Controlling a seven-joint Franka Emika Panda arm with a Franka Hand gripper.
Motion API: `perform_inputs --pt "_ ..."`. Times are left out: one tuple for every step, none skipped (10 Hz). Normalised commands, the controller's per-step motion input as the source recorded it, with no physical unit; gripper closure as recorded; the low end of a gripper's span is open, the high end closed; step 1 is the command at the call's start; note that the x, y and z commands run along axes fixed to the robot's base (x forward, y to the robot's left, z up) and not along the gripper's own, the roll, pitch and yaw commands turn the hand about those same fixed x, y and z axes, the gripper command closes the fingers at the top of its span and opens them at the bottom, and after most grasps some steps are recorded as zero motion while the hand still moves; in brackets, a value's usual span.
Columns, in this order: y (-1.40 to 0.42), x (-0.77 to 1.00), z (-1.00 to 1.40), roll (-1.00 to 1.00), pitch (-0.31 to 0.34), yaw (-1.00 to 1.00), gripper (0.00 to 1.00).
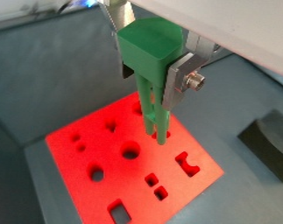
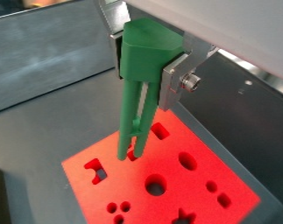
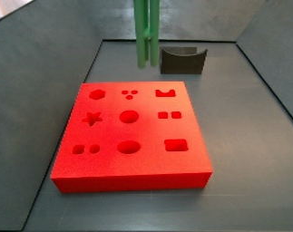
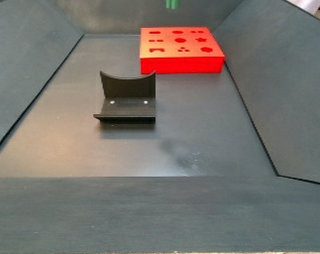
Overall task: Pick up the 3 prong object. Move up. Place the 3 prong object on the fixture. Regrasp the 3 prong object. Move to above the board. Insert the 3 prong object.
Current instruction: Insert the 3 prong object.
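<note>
Clamped between the silver fingers (image 1: 185, 74), the 3 prong object (image 1: 152, 74) hangs upright from the gripper (image 2: 150, 63), its thick head in the jaws and its slim prongs pointing down; both wrist views show this grasp. Below the prong tips lies the board (image 2: 190, 175), red and flat, the tips held clear above its cut-outs. Further out, beyond the board's edge, the fixture (image 3: 182, 60) stands on the dark floor (image 4: 162, 139), apart from the green piece.
</note>
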Motion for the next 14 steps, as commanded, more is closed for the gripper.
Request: perform_inputs --pt "-0.15 -0.04 -0.41 -0.04 -0.377 0.79 1.0" --pt "-0.15 -0.02 -0.39 -0.06 -0.356 0.8 1.0" --pt "-0.14 -0.01 -0.37 -0.07 -0.346 0.81 1.0" --pt "-0.11 0.0 -0.28 -0.13 -0.279 0.81 1.0" --pt "0.0 -0.05 0.0 -0.47 -0.21 0.58 1.0" --pt "0.29 0.0 0.04 -0.5 -0.17 0.23 1.0" --pt "0.47 0.01 0.11 -0.5 -0.121 0.01 1.0" --pt "0.48 0.05 0.1 -0.5 -0.06 0.01 1.0" --pt "0.58 0.04 0.13 -0.5 0.0 0.03 1.0" --pt "0.66 0.02 0.29 -0.5 0.107 0.04 1.0" --pt "0.7 0.0 0.44 -0.46 0.13 0.05 1.0" --pt "0.67 0.0 0.42 -0.43 0.06 0.11 1.0" --pt "0.0 0.0 0.0 0.0 0.019 0.11 1.0" --pt "0.0 -0.04 -0.15 0.0 0.0 0.07 1.0"
